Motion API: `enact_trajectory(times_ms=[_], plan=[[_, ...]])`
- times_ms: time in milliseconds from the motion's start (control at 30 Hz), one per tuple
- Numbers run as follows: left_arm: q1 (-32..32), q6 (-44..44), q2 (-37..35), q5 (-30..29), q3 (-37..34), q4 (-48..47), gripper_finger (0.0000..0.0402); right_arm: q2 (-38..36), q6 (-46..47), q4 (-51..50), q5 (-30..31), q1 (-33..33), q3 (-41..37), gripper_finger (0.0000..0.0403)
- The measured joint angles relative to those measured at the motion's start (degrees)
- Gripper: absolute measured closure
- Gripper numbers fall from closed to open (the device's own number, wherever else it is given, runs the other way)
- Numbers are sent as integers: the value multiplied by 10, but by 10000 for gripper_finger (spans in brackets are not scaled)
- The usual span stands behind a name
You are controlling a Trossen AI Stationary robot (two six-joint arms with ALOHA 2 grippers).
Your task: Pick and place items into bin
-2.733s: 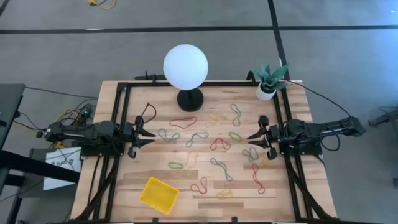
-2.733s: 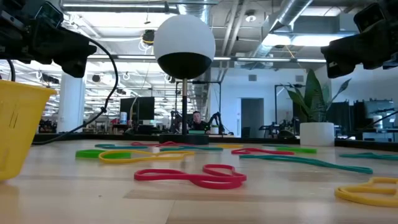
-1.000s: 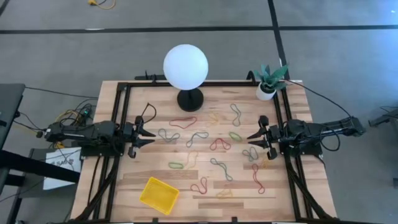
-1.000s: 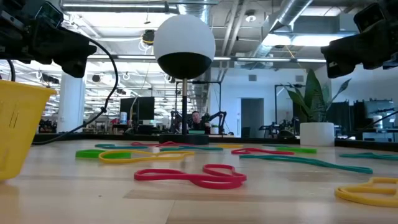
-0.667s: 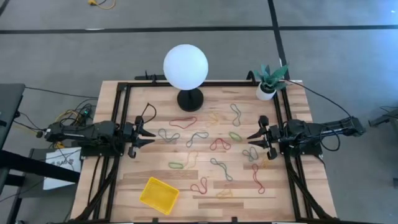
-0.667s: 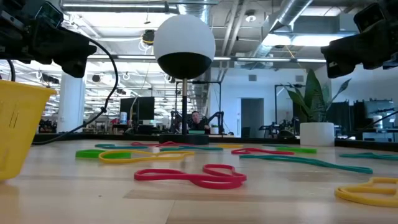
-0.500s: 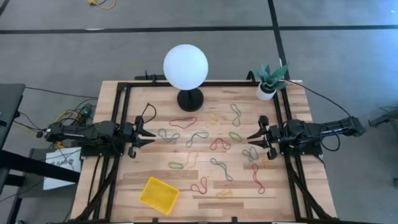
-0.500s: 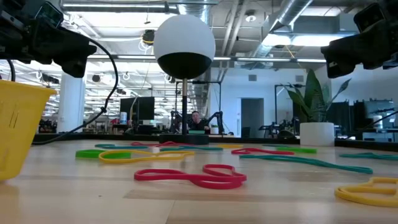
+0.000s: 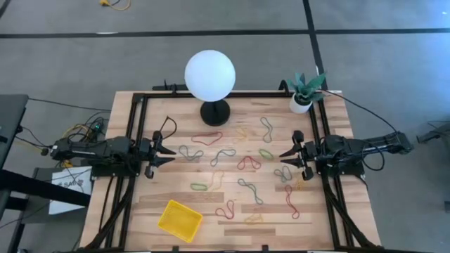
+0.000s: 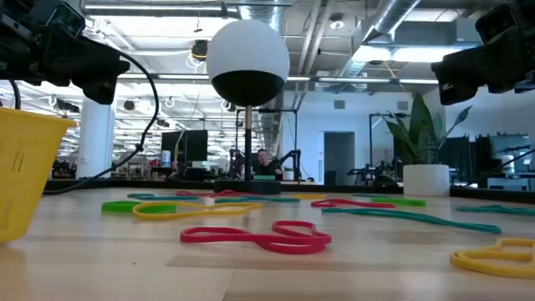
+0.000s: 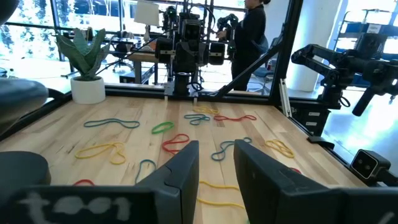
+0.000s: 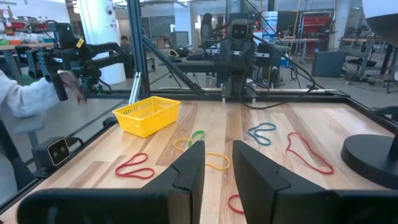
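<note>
Several limp rubber bands lie flat across the wooden table, among them a red one [image 9: 248, 163], a grey one [image 9: 223, 156], a green one [image 9: 267, 153] and a yellowish one [image 9: 216, 180]. The yellow bin [image 9: 180, 220] rests on its base near the table's near-left corner and also shows in the right wrist view [image 12: 147, 114]. My left gripper [image 9: 174, 154] hovers open at the table's left side, pointing right. My right gripper [image 9: 280, 161] hovers open at the right side, pointing left, above a grey band [image 9: 285, 172]. Neither holds anything.
A lamp with a white globe [image 9: 209, 75] stands on a black base [image 9: 215, 112] at the far middle. A white plant pot [image 9: 302, 103] sits at the far-right corner. A black frame [image 9: 133, 140] borders the table. A person [image 11: 255, 31] stands beyond the table.
</note>
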Motion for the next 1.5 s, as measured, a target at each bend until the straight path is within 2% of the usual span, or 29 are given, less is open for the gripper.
enact_trajectory(times_ms=[367, 467, 667, 833, 900, 1000, 1100, 1200, 1267, 1400, 1500], plan=[[0, 0, 0, -1, 0, 3, 310, 0, 0, 0, 0, 0, 0, 327], [0, -2, 0, -35, 0, 39, 310, 0, 0, 0, 0, 0, 0, 327], [0, -73, 0, -113, 0, 66, 310, 0, 0, 0, 0, 0, 0, 327], [0, -59, 0, -198, 0, 119, 310, 0, 0, 1, 0, 0, 0, 327], [0, -59, 0, -196, 2, 137, 310, 0, 0, 6, 0, 0, 0, 327], [0, -59, 3, -178, 14, 114, 310, 0, 0, 28, 0, 0, 0, 327], [0, -41, 22, -203, 41, 99, 310, 0, 0, 44, 0, 0, 0, 327], [1, -19, 63, -249, 79, 62, 310, 0, 0, 61, 0, 0, 0, 327], [1, -41, 103, -263, 110, 31, 310, 0, 3, 77, 0, 0, 0, 327], [1, -88, 218, -248, 166, -73, 310, 0, 2, 99, 15, 0, 0, 327], [1, -131, 312, -212, 183, -140, 310, 0, -14, 102, 65, 0, 0, 327]])
